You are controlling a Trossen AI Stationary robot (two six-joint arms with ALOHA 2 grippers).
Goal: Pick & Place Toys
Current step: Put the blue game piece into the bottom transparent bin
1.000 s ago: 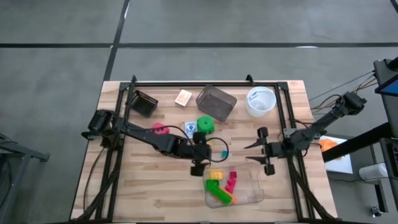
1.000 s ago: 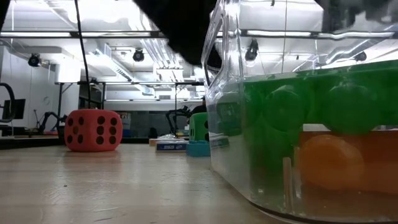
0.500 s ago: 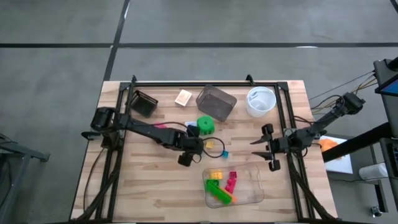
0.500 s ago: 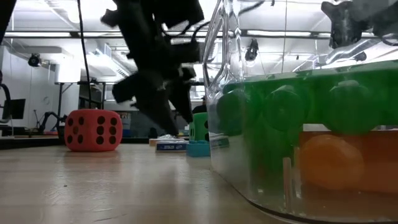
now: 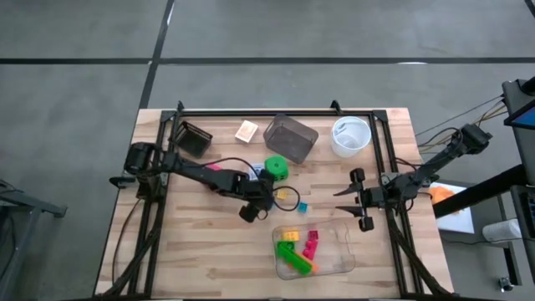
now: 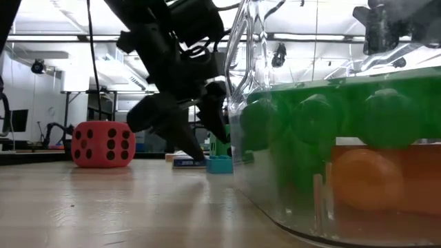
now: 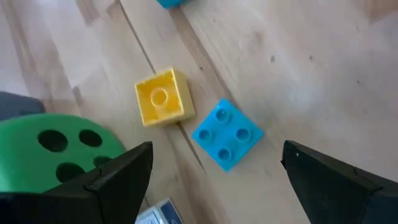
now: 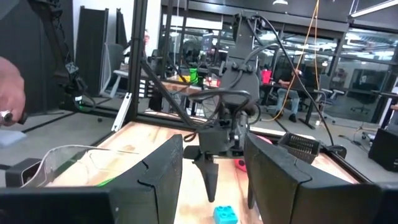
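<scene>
From above, the left gripper [image 5: 269,203] hangs at the middle of the table [image 5: 192,259], fingers spread wide and holding nothing. A yellow brick [image 5: 285,196] lies just at its 3 o'clock, with a teal brick [image 5: 302,206] a little further at 4 o'clock. The green die [image 5: 276,168] sits at the gripper's 12 o'clock, beside a white-blue card pack [image 5: 256,173], and the pink-red die [image 5: 215,170] lies toward 10 o'clock, partly under the arm. The clear tray [image 5: 338,261] at 5 o'clock holds green, yellow, pink and orange bricks. The right gripper [image 5: 343,200] waits at the tray's 1 o'clock, fingers partly apart and empty. A tan block [image 5: 246,130] rests near the table's far edge, at 11 o'clock from the green die.

At table height, the left gripper [image 6: 207,134] points down just in front of the card pack [image 6: 187,162] and teal brick [image 6: 220,164]. The pink-red die [image 6: 103,144] stands well off at 9 o'clock. The tray wall [image 6: 242,89] fills the near right side.

The left wrist camera looks between its parted fingers [image 7: 118,180] at the yellow brick [image 7: 163,98] and teal brick [image 7: 227,133], corners nearly touching, with the green die [image 7: 53,146] beside them.

The right wrist camera shows its own fingers [image 8: 155,180] held apart, the left gripper [image 8: 226,171] beyond them above the teal brick [image 8: 225,214].
</scene>
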